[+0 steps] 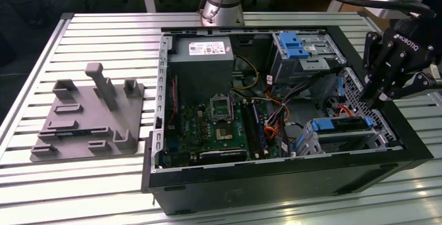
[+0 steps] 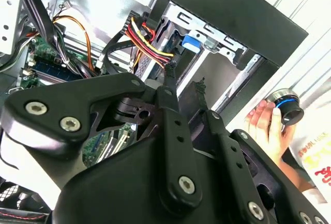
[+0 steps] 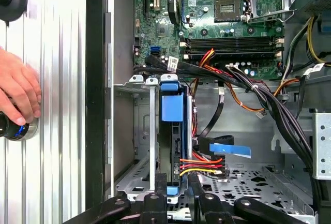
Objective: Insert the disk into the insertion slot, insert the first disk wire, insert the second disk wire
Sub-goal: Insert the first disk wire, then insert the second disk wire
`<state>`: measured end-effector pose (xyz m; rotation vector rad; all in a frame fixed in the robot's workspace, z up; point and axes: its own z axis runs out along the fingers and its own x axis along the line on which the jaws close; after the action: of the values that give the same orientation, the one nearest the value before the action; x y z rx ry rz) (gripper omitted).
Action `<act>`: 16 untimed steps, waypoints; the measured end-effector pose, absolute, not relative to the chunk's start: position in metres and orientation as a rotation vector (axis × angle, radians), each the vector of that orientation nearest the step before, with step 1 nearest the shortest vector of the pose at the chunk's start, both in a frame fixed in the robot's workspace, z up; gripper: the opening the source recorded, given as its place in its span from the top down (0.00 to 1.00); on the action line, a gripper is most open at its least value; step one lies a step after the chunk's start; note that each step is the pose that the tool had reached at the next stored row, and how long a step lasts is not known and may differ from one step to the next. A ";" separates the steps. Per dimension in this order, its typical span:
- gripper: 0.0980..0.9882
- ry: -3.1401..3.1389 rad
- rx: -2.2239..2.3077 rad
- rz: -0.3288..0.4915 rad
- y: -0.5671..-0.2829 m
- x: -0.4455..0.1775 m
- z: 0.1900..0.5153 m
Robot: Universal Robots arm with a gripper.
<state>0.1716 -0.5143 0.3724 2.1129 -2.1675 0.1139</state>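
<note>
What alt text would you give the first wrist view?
Inside an open computer case, the blue-framed disk sits in the insertion slot, the gripper close to red and yellow wires beside it. A hand rests on a knob outside.

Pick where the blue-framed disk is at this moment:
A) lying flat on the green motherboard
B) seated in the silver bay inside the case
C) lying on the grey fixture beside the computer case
B: in the exterior view the disk, with its blue carrier, sits in the insertion slot at a corner of the computer case, just below the gripper.
</note>
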 end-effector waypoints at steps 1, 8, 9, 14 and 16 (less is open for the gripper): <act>0.77 -2.167 2.113 0.114 -0.514 0.172 0.372; 0.77 -2.167 2.113 0.115 -0.514 0.172 0.372; 0.77 -2.167 2.113 0.115 -0.514 0.172 0.372; 0.77 -2.167 2.112 0.115 -0.512 0.171 0.372; 0.77 -2.167 2.113 0.115 -0.512 0.172 0.372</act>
<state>0.1715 -0.5121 0.3722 2.1129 -2.1668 0.1147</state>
